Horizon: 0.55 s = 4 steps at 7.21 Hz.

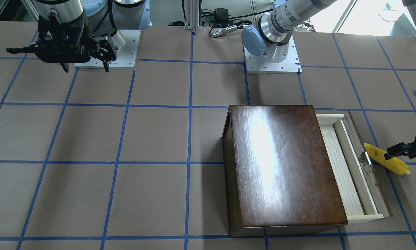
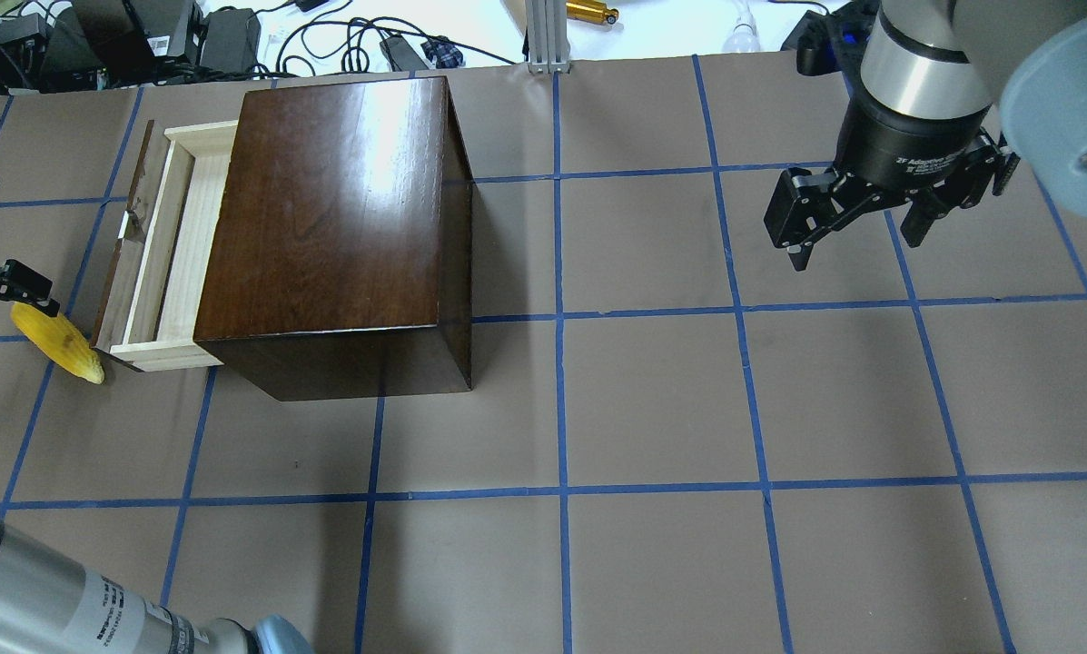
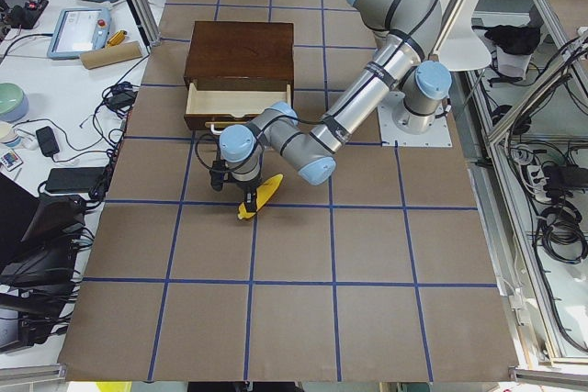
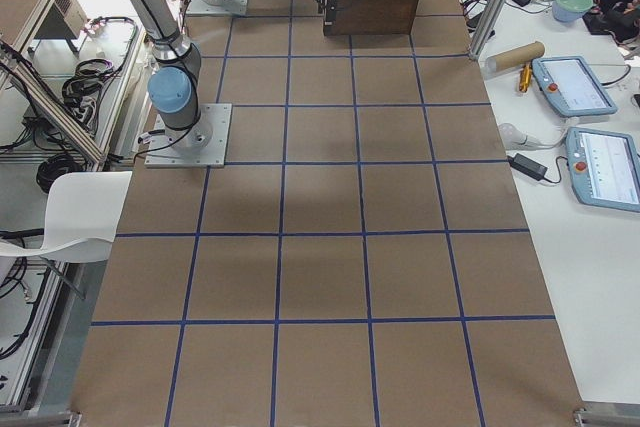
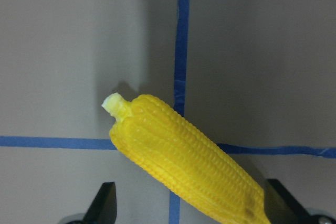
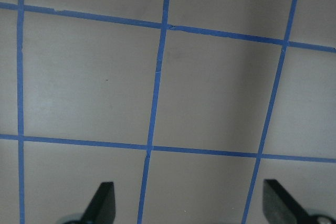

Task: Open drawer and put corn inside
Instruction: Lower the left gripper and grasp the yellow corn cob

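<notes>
The dark-brown box (image 2: 325, 218) stands on the table. Its drawer (image 2: 171, 245) is pulled partly out, showing a pale wood tray, a dark front panel and a small white handle (image 2: 130, 222); the tray is empty. The box (image 1: 280, 163) and drawer (image 1: 347, 166) also show in the front view. The yellow corn (image 2: 57, 341) lies on the table just outside the drawer front, also seen from the front (image 1: 385, 159) and from the left wrist (image 5: 184, 156). My left gripper (image 5: 194, 208) is open, its fingers still above the corn's near end. My right gripper (image 2: 856, 245) is open and empty, high above the table, far from the box.
Both arm bases (image 1: 274, 62) sit at the robot's side of the table. Cables and power bricks (image 2: 143, 36) lie beyond the far edge behind the box. A side bench with tablets (image 3: 83, 29) runs along the far edge. Blue tape lines grid the brown table (image 2: 652, 400).
</notes>
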### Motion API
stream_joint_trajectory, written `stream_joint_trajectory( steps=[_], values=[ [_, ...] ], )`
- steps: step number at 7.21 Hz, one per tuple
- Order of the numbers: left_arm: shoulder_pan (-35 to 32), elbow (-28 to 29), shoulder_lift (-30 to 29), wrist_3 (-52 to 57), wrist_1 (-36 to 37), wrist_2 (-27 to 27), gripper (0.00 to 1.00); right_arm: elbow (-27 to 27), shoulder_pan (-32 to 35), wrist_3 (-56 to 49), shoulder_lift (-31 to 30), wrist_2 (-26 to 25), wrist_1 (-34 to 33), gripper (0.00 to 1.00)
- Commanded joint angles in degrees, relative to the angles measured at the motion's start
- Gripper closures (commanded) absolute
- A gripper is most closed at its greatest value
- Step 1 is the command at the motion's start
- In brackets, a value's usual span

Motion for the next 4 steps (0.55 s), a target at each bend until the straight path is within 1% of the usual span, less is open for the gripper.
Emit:
stream_joint_trajectory(
  steps=[1, 4],
  values=[
    [0.0, 0.0, -2.4, 0.2, 1.2, 0.2, 0.00, 0.0, 0.0, 0.0, 0.1, 0.0, 0.0, 0.00],
    [0.0, -0.1, -4.0, 0.2, 2.3, 0.3, 0.00, 0.0, 0.0, 0.0, 0.0, 0.0, 0.0, 0.00]
  ],
)
